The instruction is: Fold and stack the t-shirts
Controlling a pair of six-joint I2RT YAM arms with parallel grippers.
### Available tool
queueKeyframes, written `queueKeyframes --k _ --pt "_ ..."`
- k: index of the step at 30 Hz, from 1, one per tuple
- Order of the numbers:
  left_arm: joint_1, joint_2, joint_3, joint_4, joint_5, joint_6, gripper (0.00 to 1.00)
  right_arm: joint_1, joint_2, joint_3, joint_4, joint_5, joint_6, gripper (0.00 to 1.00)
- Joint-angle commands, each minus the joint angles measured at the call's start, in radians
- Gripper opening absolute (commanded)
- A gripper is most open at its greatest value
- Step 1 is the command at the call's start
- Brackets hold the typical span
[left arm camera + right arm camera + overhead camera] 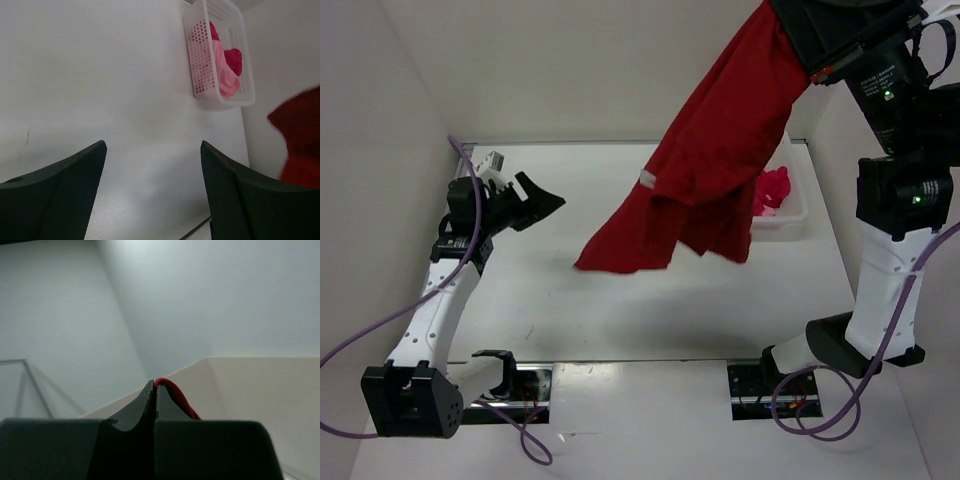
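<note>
My right gripper is raised high at the back right and shut on the dark red t-shirt. The shirt hangs down bunched, with its lowest corner just over the table's middle. In the right wrist view the jaws pinch a red fold. My left gripper is open and empty at the left, above the table. The red shirt's edge shows at the right of the left wrist view. The light pink t-shirt and the magenta t-shirt lie crumpled in the basket.
The white lattice basket stands at the back right of the table, partly behind the hanging shirt; it also shows in the left wrist view. White walls enclose the table on the left, back and right. Purple cables trail from both arm bases.
</note>
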Motion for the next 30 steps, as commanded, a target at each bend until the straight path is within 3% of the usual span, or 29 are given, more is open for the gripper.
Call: queueKeyframes --k 1,2,6,11,14,17,18,20,22,26,30 --pt "0.043 -0.006 0.025 0.032 -0.026 -0.027 0.83 0.016 0.054 -0.073 0.143 -0.136 0.159 0.00" --pt "0.052 -0.006 0.025 0.032 -0.037 -0.027 0.83 0.026 0.054 -0.122 0.144 -0.145 0.168 0.00" --pt "0.092 -0.016 0.034 0.007 -0.048 -0.006 0.83 0.067 0.050 -0.568 0.219 -0.108 0.107 0.03" --pt "0.092 0.013 0.011 0.007 -0.030 0.008 0.83 0.196 0.235 -0.637 0.074 0.054 -0.068 0.03" --pt "0.092 0.031 0.011 -0.002 -0.039 0.052 0.83 0.270 0.407 -0.504 -0.020 0.143 -0.134 0.03" --pt "0.083 0.043 0.043 -0.028 -0.039 0.095 0.82 0.280 0.533 -0.389 -0.138 0.226 -0.192 0.29" --pt "0.068 0.043 0.043 -0.040 -0.048 0.105 0.82 0.280 0.518 -0.400 -0.149 0.281 -0.204 0.44" --pt "0.043 0.043 0.031 -0.056 -0.074 0.131 0.79 0.280 0.446 -0.575 -0.065 0.333 -0.228 0.52" --pt "-0.004 0.043 -0.003 -0.066 -0.086 0.131 0.77 0.250 0.337 -0.765 -0.002 0.387 -0.237 0.55" --pt "-0.153 0.095 -0.047 -0.066 -0.146 0.131 0.68 0.190 0.288 -0.950 0.021 0.453 -0.237 0.50" --pt "-0.404 0.186 -0.057 -0.048 -0.230 0.089 0.67 0.153 0.278 -1.062 0.021 0.562 -0.237 0.46"
